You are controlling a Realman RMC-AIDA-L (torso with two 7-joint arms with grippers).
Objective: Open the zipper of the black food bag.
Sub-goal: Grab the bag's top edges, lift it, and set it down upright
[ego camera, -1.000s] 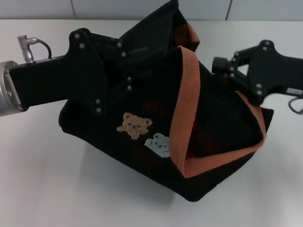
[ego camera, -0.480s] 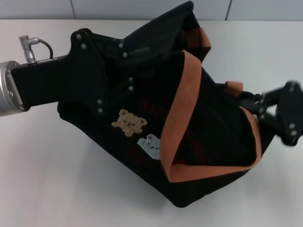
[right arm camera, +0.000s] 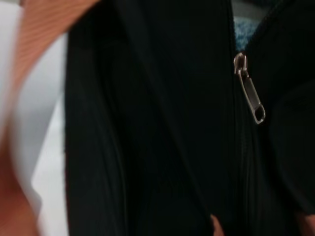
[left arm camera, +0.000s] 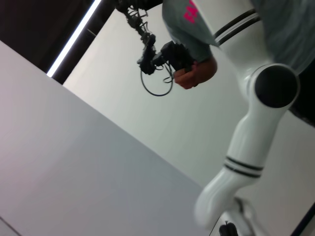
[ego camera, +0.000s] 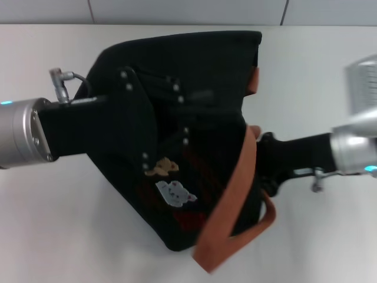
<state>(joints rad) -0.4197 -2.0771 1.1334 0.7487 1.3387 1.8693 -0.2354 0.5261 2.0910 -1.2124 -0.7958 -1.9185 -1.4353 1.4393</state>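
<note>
The black food bag hangs tilted over the white table, its tan bear patch and white patch facing me. An orange-brown strap loops down its right side. My left gripper reaches in from the left, shut on the bag's upper fabric. My right gripper presses against the bag's right side, beside the strap. The right wrist view shows the bag's fabric close up, with the zipper and its silver pull tab hanging loose, and the strap at the edge.
White table lies all around the bag, with a tiled wall behind. The left wrist view looks away from the bag at a person in a grey shirt and a white robot arm.
The bag has swung round and tipped further, its patches sliding lower. My left arm shifted right with it. My right gripper came down from the upper right onto the bag's right side.
</note>
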